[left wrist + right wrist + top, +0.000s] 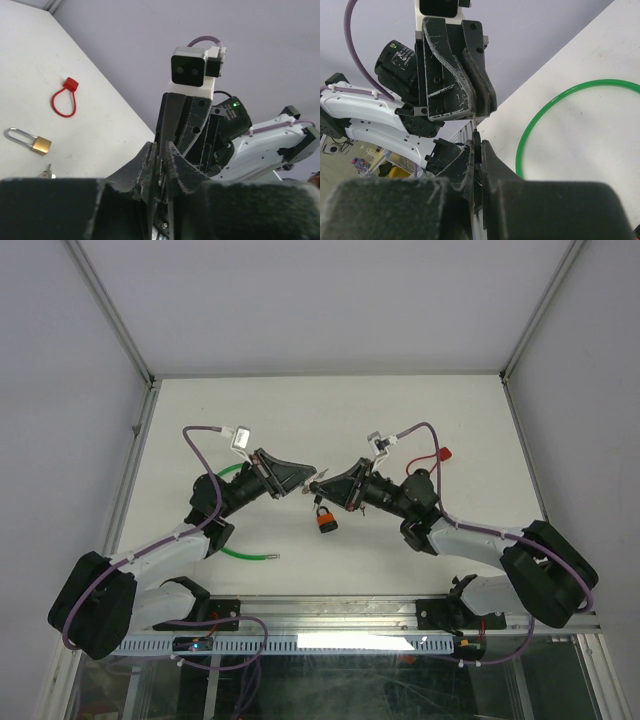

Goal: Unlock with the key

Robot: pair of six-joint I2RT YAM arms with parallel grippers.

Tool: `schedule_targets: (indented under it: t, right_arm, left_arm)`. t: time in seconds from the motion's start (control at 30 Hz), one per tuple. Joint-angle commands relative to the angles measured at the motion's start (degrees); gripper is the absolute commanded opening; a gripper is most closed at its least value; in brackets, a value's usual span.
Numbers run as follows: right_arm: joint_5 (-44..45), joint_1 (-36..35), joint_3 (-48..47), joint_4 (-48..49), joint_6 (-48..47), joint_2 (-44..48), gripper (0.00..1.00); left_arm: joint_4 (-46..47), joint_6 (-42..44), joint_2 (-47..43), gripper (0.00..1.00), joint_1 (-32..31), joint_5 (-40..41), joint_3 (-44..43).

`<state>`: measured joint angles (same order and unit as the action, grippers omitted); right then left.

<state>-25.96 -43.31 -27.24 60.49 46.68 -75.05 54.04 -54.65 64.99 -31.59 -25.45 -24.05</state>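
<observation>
Both arms meet tip to tip over mid counter point(300, 410). Left pincer point(161, 155) is pinched narrow, with a small gap. Right pincer point(476, 150) is closed tight. A thin metal sliver point(476, 131) shows between the facing tips; can't tell what it is or which pincer grips it.

Padlock point(40, 145) lies flat and loose on the counter, nothing holding it; in the top view it sits just at 6 o'clock of the meeting tips. What looks like a small key point(47, 173) lies just beside the padlock body at about 3 o'clock, partly hidden by the left pincer's own fingers.

Risks, judged from here:
- the tips are almost touching, so any misaligned move knocks the fingers together and whatever is pinched twists out or drops;
- if the sliver is a key mid handover, a release before the other side has a firm grip loses it;
- the padlock is unrestrained, so pushing a key at it slides or spins it instead of seating the key;
- the flat key on the counter is hard to pinch and the fingers may just skid it away;
- the green cable loop point(522, 137) at 9 o'clock of the padlock and the red loop point(70, 84) at 2 o'clock could snag a sweeping arm.
</observation>
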Motion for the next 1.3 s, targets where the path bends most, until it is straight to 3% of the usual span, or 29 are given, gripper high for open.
schedule_targets:
  t: [0.0, 0.17, 0.3, 0.53, 0.73, 1.0, 1.27]
  right_arm:
    - [0.6, 0.1, 1.2, 3.5, 0.1, 1.5, 0.00]
    - [1.8, 2.6, 3.3, -4.0, -0.9, 5.4, 0.00]
    - [4.9, 3.6, 4.9, -13.4, -2.3, 9.4, 0.00]
    - [9.9, 5.2, 8.9, -23.3, -4.9, 16.2, 0.00]
    - [14.2, 5.8, 8.4, -33.9, -8.4, 20.7, 0.00]
    - [20.2, 6.1, 11.6, -38.1, -12.5, 29.0, 0.00]
    - [20.6, 6.2, 14.0, -40.1, -16.2, 34.3, 0.00]
  left_arm:
    - [-0.4, 0.6, -1.3, 0.21, -0.7, 1.5, 0.4]
    - [-10.8, 1.8, -2.9, 0.44, -0.7, 3.9, -1.6]
    - [-21.3, 2.3, -3.5, 0.73, -0.7, 5.0, -4.4]
    - [-41.7, 3.6, -3.3, 0.98, -2.1, 10.3, -9.1]
    - [-54.9, 3.8, 2.0, 0.99, -5.6, 17.1, -14.6]
    - [-66.0, 3.0, 12.7, 0.99, -10.3, 23.9, -22.8]
    - [-72.5, -1.0, 23.5, 0.99, -12.2, 27.6, -30.0]
